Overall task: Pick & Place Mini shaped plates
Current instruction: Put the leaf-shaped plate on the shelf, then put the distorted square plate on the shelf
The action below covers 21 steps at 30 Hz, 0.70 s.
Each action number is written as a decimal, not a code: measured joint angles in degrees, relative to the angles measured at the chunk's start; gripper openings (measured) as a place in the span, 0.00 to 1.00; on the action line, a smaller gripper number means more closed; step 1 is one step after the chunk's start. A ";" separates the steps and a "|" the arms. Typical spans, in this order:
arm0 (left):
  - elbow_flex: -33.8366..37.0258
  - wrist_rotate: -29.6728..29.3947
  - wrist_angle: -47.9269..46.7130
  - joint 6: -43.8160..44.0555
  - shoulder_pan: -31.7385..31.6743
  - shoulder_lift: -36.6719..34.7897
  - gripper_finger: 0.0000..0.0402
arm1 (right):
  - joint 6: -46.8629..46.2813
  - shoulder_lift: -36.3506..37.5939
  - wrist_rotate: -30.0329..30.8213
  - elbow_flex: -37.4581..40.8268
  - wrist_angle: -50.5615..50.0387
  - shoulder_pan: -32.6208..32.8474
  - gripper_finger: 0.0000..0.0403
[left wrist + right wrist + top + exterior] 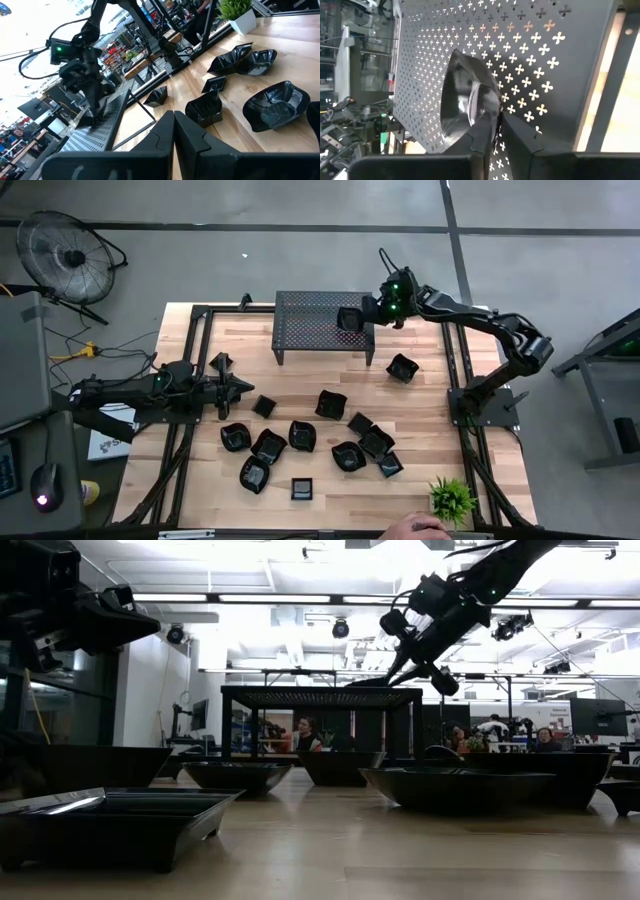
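A small glossy black mini plate (350, 318) (465, 95) lies on the right end of the black perforated stand (315, 315) at the table's far side. My right gripper (361, 316) (498, 122) reaches in from the right, slanting down, and is shut on the plate. Several more mini plates (330, 405) rest on their bottoms across the near middle of the wooden table, and one (402, 367) sits alone right of the stand. At the table's left, my left gripper (248, 387) (174, 120) hovers level and shut, holding nothing. My right gripper has the plate's rim at the corner nearest to it (492, 116), with one finger (481, 131) inside the dish and the other (517, 125) outside. The fingers come slanting down from the table's right side. The plate rests on the stand's perforated top (535, 60).
A potted green plant (452, 498) stands at the near right corner, with a person's hand (415, 527) beside it at the table's edge. A flat square plate (302, 488) lies near the front. Bare wood shows left of the stand and at the near left.
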State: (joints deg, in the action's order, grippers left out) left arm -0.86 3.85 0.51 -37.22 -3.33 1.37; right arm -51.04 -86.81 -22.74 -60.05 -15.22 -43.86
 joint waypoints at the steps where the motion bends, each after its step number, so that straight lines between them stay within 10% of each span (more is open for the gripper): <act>1: 0.00 -0.01 0.02 0.01 -0.02 0.00 0.01 | 0.15 0.04 -0.02 0.00 0.00 -0.02 0.13; 21: 0.00 -0.01 0.01 0.01 0.00 0.00 0.01 | 10.05 13.96 11.70 0.00 -16.98 3.30 0.27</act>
State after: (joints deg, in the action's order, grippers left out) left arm -0.86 3.84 0.52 -37.21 -3.33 1.37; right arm -40.99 -72.86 -11.04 -60.05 -32.20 -40.56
